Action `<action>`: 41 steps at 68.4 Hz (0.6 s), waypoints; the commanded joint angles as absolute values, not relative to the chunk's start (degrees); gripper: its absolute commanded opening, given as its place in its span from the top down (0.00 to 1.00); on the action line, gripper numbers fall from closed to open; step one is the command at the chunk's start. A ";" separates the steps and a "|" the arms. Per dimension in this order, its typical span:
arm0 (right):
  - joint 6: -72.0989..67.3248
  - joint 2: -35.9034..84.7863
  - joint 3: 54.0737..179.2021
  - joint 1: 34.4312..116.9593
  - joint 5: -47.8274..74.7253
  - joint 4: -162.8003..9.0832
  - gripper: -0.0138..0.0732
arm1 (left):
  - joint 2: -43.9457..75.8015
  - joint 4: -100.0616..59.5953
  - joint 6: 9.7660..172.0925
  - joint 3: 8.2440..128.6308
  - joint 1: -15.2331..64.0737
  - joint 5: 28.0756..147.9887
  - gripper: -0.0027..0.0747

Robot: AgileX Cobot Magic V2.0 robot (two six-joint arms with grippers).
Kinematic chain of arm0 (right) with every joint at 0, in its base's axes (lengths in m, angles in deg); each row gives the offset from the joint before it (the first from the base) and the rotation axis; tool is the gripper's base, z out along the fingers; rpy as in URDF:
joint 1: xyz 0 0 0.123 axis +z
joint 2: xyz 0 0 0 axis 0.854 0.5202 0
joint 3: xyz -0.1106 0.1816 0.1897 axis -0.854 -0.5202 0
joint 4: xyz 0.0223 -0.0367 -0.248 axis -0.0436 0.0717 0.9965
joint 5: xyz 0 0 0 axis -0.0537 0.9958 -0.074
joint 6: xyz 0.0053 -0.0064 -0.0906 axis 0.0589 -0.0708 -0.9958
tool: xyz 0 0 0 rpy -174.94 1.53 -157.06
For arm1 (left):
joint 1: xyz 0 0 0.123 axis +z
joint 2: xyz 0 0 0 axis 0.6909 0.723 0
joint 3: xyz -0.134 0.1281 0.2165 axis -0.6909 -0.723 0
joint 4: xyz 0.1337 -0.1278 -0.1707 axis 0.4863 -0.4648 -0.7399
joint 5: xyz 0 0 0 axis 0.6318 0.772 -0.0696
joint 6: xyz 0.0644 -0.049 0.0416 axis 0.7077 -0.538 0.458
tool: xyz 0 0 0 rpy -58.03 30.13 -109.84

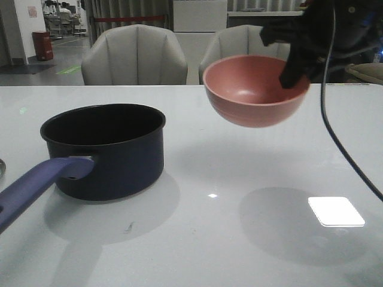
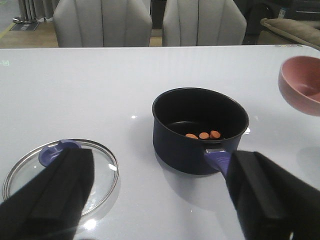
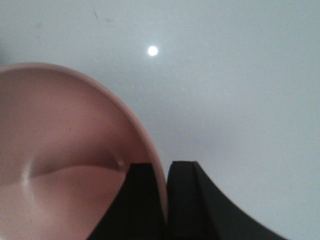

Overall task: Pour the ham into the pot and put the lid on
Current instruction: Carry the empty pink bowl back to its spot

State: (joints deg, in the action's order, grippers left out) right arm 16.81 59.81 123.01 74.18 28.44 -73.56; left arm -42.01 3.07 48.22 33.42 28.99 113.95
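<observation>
pink bowl (image 3: pixel 60 165) rim pinched by right gripper (image 3: pixel 161 185); left gripper (image 2: pixel 160 200) spread wide in front of pot (image 2: pixel 200 127).

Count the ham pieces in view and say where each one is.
3. The ham lies in a row on the bottom of the pot, near the handle side. The pink bowl, clamped by the right gripper, looks empty, though its interior is not fully visible.

Overhead lamps glare off the glossy white table (image 1: pixel 197 239), brightest at four o'clock; soft shadows pool beneath the pot (image 1: pixel 108 149) and bowl (image 1: pixel 254 89); nearby fingers (image 3: pixel 145 200) blur.
</observation>
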 commanded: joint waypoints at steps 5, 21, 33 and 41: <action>16.58 60.78 124.65 72.11 30.93 -74.47 0.69 | -41.57 2.47 47.97 34.82 28.56 109.76 0.23; 16.58 65.73 124.65 72.11 33.09 -74.54 0.67 | -41.57 2.47 47.97 34.82 28.56 109.76 0.23; 16.58 67.65 124.65 72.11 33.78 -74.54 0.44 | -41.57 2.47 47.97 34.82 28.56 109.76 0.23; 16.53 67.27 124.71 72.11 33.19 -74.21 0.27 | -41.57 2.47 47.97 34.82 28.56 109.76 0.23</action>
